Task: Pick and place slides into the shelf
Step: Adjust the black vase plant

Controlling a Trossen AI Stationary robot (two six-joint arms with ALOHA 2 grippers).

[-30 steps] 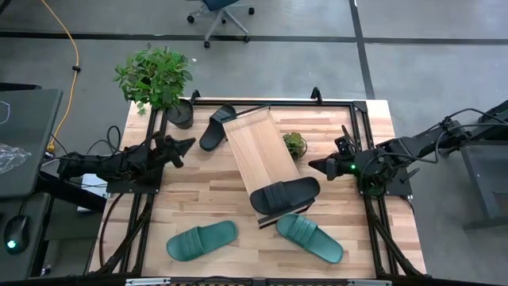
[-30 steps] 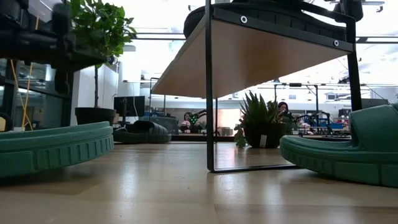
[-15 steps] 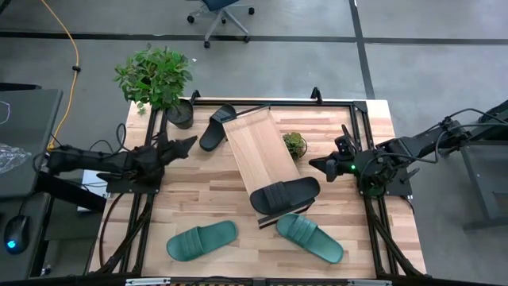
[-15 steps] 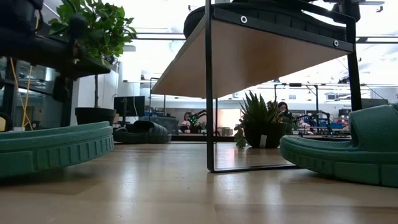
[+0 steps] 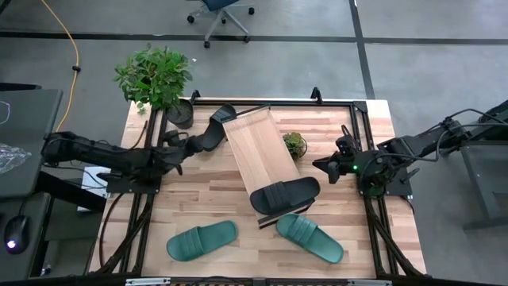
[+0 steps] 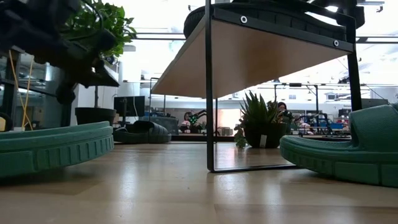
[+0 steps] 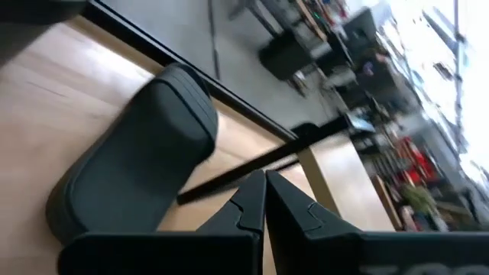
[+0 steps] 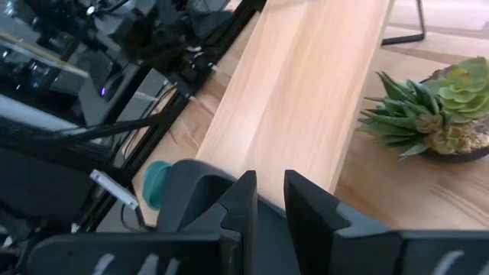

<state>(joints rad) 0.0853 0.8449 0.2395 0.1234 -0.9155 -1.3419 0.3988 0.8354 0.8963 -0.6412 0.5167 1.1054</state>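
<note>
**Left arm reached toward far black slide**

Since previous frame, left gripper (image 5: 193,143), fingers together, advanced to the black slide (image 5: 216,125) near the table's (image 5: 349,238) far edge. Right gripper (image 5: 320,166) hovered, fingers slightly apart, empty. Second black slide (image 5: 284,195) sat on the shelf (image 5: 258,149); two teal slides (image 5: 202,240) near front edge.

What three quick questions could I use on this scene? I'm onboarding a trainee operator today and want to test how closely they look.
1. How many slides lie on the shelf?
2. True or false: both teal slides rest on the tabletop, off the shelf.
3. Which gripper is nearest the black slide by the potted plant: A left gripper, B right gripper?

Key
1. One, a black slide at the shelf's near end.
2. True: one teal slide lies toward the table's left, the other teal slide near the shelf's end.
3. A: the left gripper, fingers shut, points at the far black slide; the right gripper waits near the small succulent.
</note>
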